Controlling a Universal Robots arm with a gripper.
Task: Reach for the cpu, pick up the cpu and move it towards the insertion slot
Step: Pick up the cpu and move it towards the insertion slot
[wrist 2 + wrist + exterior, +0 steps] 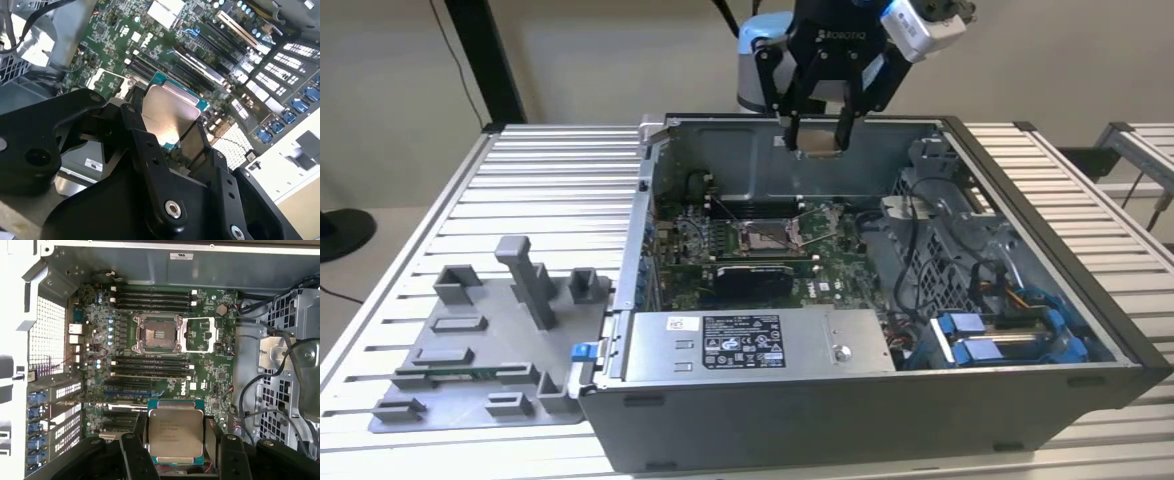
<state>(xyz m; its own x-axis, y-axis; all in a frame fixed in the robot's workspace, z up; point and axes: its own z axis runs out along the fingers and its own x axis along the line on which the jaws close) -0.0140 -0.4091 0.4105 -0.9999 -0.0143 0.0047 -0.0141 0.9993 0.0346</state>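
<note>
My gripper (821,138) hangs over the open computer case (1067,290), shut on the cpu (821,140), a thin square chip with a silvery metal top. In both wrist views the cpu (175,432) (167,117) sits flat between the black fingers (131,452), held by its two side edges. The insertion slot (765,237) (156,333), a square socket with a shiny metal frame on the green board, lies below the held cpu, with its lid (200,335) swung open beside it. In the second wrist view the insertion slot (106,80) shows past the fingers.
A grey fixture tray (480,340) with blocks and posts lies on the slatted table at the exterior view's left. Inside the case are memory slots (150,295), cables and a perforated drive cage (280,390), blue connectors (987,340) and a labelled metal box (747,345) at the front.
</note>
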